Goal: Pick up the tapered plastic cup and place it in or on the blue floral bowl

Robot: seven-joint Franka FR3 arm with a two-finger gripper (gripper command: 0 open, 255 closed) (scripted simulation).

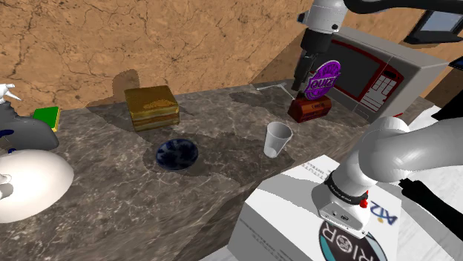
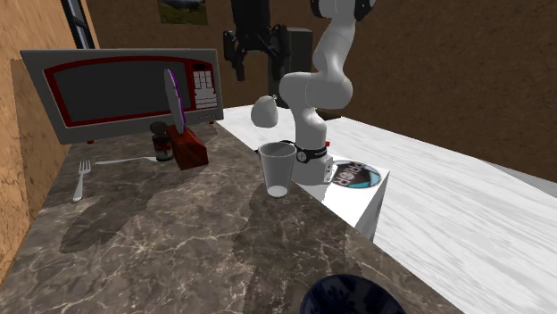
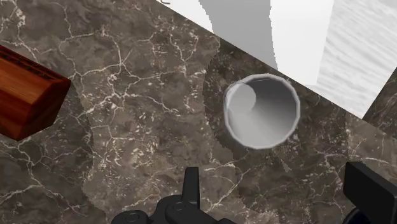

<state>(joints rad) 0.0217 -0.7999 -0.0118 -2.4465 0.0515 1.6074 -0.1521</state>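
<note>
Task at the outset: the arm's black gripper [image 1: 300,83] hangs high over the dark marbled table [image 1: 222,178], its fingers [image 3: 191,184] spread wide and holding nothing. The pale tapered cup [image 1: 278,139] stands upright and untouched near the table's edge beside the robot's stand [image 1: 297,207]. In the wrist view its open mouth lies below the gripper and a little ahead of the fingertips. The dark blue patterned bowl [image 1: 176,154] sits empty toward the middle of the table, well apart from the cup. A red-brown box [image 1: 310,110] and a microwave [image 1: 371,70] stand near the table's far edge, behind the cup. By this showing nothing is done yet: the descent, the grasp, the carry across to the bowl and the release all remain.
</note>
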